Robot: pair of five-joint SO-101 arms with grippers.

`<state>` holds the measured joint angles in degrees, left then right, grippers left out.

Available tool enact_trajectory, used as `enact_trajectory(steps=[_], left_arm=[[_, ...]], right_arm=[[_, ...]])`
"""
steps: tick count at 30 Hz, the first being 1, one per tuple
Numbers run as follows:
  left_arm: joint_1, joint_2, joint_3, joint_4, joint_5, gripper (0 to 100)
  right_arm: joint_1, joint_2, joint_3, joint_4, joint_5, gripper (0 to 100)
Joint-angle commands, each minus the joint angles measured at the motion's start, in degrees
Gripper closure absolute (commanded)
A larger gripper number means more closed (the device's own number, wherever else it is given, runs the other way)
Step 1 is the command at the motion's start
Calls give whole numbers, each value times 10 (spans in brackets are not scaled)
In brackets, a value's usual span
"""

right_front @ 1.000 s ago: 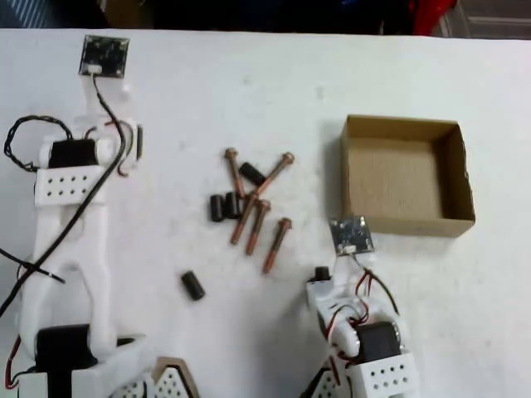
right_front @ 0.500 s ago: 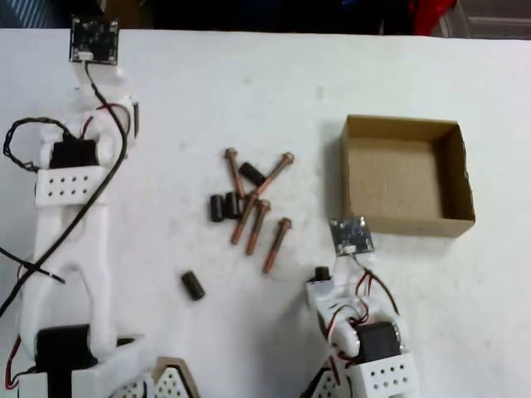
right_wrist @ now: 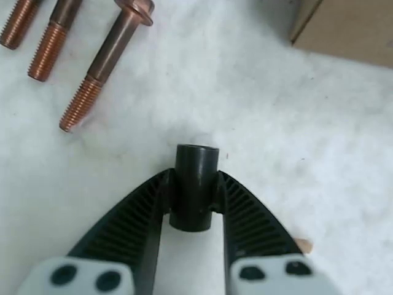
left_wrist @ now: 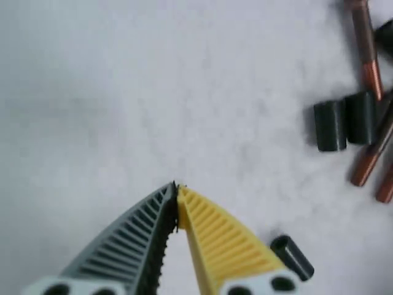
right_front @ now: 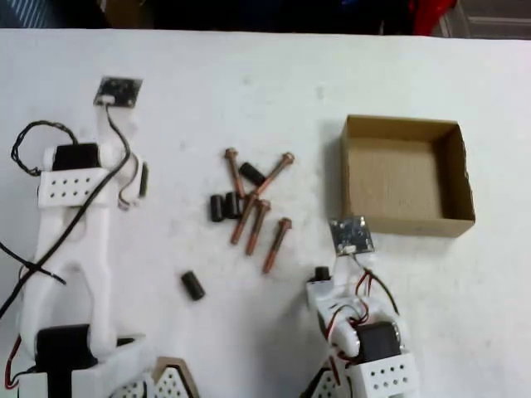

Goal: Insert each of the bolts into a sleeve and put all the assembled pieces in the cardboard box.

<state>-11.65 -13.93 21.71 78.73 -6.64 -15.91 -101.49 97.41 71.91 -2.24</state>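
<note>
Black sleeve (right_wrist: pixel 196 161) is clamped in the right claw (right_wrist: pixel 194 178), bore facing outward, likely ready to receive a bolt (right_wrist: pixel 107 58). Left claw (left_wrist: pixel 177 189) hangs pinched together, empty, near loose sleeves (left_wrist: pixel 347 120).

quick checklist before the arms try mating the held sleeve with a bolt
1. Sleeve secure in the right gripper: ok, clamped on both sides, open end pointing outward.
2. Left gripper free for a bolt: ok, it holds nothing, but it is shut and must open first.
3. Bolt easy to pick: ok, the nearest one lies apart from the others.
4. Sleeve bore clear: cannot tell, the inside is dark.
5. Cardboard box ready: ok, open top, nothing inside.
</note>
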Motion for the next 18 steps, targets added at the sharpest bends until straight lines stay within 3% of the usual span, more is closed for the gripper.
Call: enact_trajectory(steps=[1,10,18], left_arm=[[-1,0,-5,81,5,974],[-1,0,-5,197,4,976],[-1,-22,18,220,3,976]], right_arm=[[5,-7,-4,2,-6,981],[5,-7,-4,2,-6,981],[5,-7,-4,2,-6,981]])
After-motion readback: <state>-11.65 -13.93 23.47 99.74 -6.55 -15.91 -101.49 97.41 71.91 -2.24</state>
